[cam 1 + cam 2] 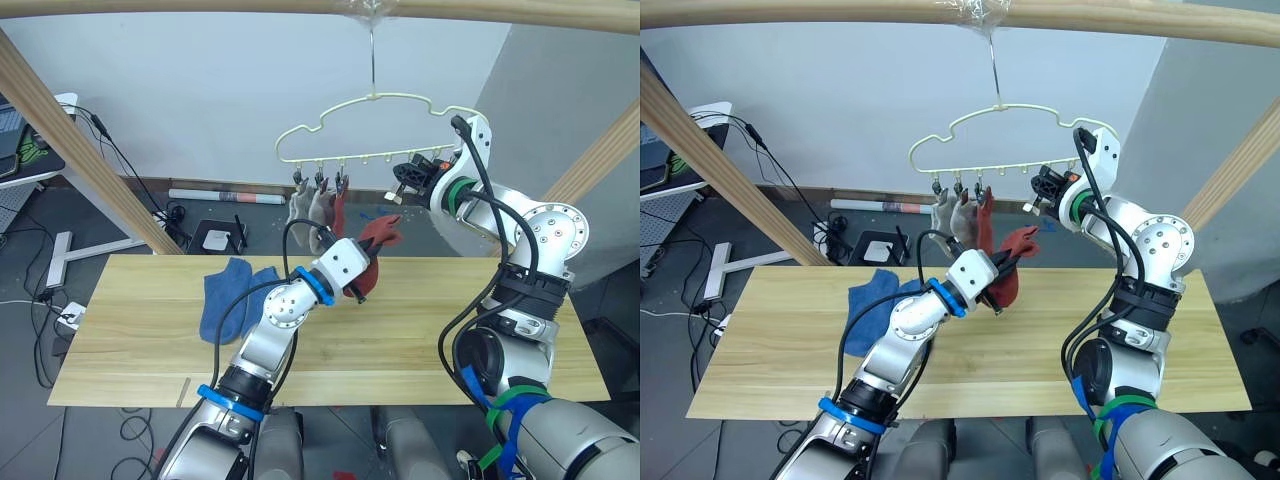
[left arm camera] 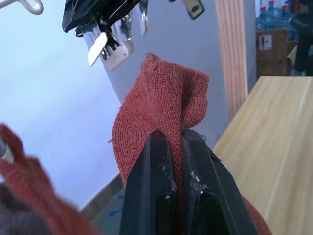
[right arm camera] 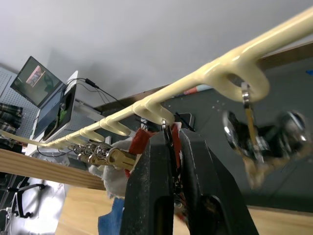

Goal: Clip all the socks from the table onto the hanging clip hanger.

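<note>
My left gripper (image 1: 368, 268) is clamped on a red sock (image 1: 377, 240), held above the table (image 1: 420, 330) — just below the hanger (image 1: 375, 125). At its 2 o'clock, my right gripper (image 1: 408, 180) pinches a clip (image 3: 169, 134). Blue socks (image 1: 235, 290) lie at the table's 10 o'clock.

Clip hanger (image 1: 370, 125): pale yellow wire, dark metal clips. Sock (image 1: 378, 238) in the black-fingered left gripper (image 1: 372, 262): rust red knit. Hung socks (image 1: 318, 208): light grey and rust red. Socks on table (image 1: 236, 290): blue. Table (image 1: 420, 330): light yellowish wood grain.
</note>
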Tool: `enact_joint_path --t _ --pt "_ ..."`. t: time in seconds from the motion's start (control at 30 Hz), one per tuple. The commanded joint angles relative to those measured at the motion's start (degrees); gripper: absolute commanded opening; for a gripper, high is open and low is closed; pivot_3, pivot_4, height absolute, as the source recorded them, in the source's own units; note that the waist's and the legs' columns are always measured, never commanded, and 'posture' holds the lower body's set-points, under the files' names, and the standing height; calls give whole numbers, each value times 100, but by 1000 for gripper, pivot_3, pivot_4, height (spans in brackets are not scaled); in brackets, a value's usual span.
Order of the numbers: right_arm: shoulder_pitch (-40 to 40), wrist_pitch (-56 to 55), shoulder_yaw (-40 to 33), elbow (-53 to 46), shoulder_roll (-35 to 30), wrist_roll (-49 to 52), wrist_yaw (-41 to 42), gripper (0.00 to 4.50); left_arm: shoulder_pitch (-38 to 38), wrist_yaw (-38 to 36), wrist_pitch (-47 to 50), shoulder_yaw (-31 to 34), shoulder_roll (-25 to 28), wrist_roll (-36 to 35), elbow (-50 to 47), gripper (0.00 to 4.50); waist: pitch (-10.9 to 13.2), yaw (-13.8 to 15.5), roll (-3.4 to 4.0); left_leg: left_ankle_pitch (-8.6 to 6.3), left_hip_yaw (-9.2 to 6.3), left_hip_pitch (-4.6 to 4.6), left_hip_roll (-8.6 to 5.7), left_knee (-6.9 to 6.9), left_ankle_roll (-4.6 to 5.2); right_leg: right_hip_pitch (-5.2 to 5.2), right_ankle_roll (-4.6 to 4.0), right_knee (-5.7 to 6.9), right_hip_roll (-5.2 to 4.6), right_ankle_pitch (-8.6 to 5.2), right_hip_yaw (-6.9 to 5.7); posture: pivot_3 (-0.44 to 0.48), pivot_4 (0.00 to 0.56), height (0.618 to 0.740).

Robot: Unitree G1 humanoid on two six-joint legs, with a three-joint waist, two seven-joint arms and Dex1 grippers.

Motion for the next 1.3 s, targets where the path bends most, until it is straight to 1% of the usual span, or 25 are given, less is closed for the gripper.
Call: enact_joint_path --t 0.03,0.33,0.5,0.77,0.83,0.87,1.03,1.07,1.1,1.17,1.2,1.3 --pt "140 204 -211 -102 11 -69 -317 0 -217 271 -322 59 -108 101 64 14 0 -1 0 0 0 0 0 1 0 0 0 0 0 0 -1 -25 260 740" --pt "183 260 -240 -141 33 -48 -399 0 -336 461 -507 90 -120 189 283 14 0 -6 0 0 0 -1 0 0 1 0 2 -1 0 1 -1 -30 262 740" --pt "98 410 -419 -173 180 7 -532 0 -436 559 -534 71 -161 259 450 14 0 -7 0 1 -1 0 0 1 1 0 2 1 0 1 -1 -30 264 740" --pt "-10 479 -500 -196 256 22 -603 0 -535 616 -551 51 -238 285 517 14 0 -8 0 1 0 -1 0 0 1 0 2 0 0 0 -1 -29 265 740" --pt "-51 457 -545 -217 297 66 -607 683 -526 611 -568 48 -237 290 507 0 0 -11 0 1 0 -1 0 0 1 -1 2 0 0 0 -1 -29 265 740" --pt "-77 453 -551 -214 303 81 -610 951 -536 610 -569 57 -236 287 524 0 0 -13 0 1 -1 -1 0 0 1 -1 2 0 0 0 -1 -30 265 740" --pt "-115 443 -473 -298 259 150 -526 2808 -571 618 -568 79 -244 278 564 0 1 -47 1 1 1 -16 0 -1 1 -18 0 2 1 2 0 -30 265 740" --pt "-79 401 -354 -387 205 201 -389 3112 -576 598 -532 79 -256 255 570 0 1 -57 2 1 1 -16 1 -2 1 -19 -2 1 1 3 0 -30 265 740" --pt "-52 370 -269 -448 167 235 -290 3517 -579 583 -507 78 -264 238 574 0 1 -67 1 1 1 -17 1 -3 1 -20 -3 1 1 3 0 -30 265 740" --pt "111 460 19 -900 83 552 144 4230 -606 567 -387 98 -269 217 612 0 3 -96 3 0 1 -21 1 -4 1 -21 -4 -1 1 3 0 -35 266 740" --pt "289 592 236 -1228 -59 740 421 4483 -625 572 -320 114 -275 210 663 0 4 -108 5 0 1 -25 1 -4 1 -25 -3 -1 1 3 1 -35 266 740" --pt "727 661 676 -1859 -395 967 881 4483 -653 572 -209 172 -290 155 785 0 5 -148 7 0 -1 -30 1 -5 1 -28 -2 -1 1 3 -1 -37 269 740"
